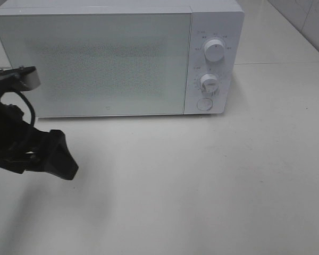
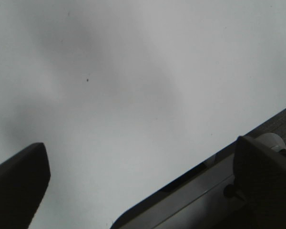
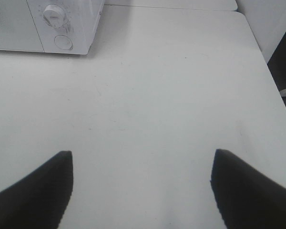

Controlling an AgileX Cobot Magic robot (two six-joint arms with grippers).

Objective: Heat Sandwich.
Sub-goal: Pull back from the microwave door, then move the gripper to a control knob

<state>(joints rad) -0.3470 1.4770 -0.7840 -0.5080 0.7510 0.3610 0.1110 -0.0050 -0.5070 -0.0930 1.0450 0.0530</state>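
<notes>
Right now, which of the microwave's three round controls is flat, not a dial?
The lowest one, the round button: it sits flat against the panel, while the upper dial and lower dial above it stick out.

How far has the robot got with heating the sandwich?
Hard to tell. The microwave has its door shut and no sandwich shows in any view; the frosted door hides whether it is inside. Nothing is in hand: the left gripper and the right gripper are both open and empty above the table. So this is either the very start or the heating stage.
</notes>
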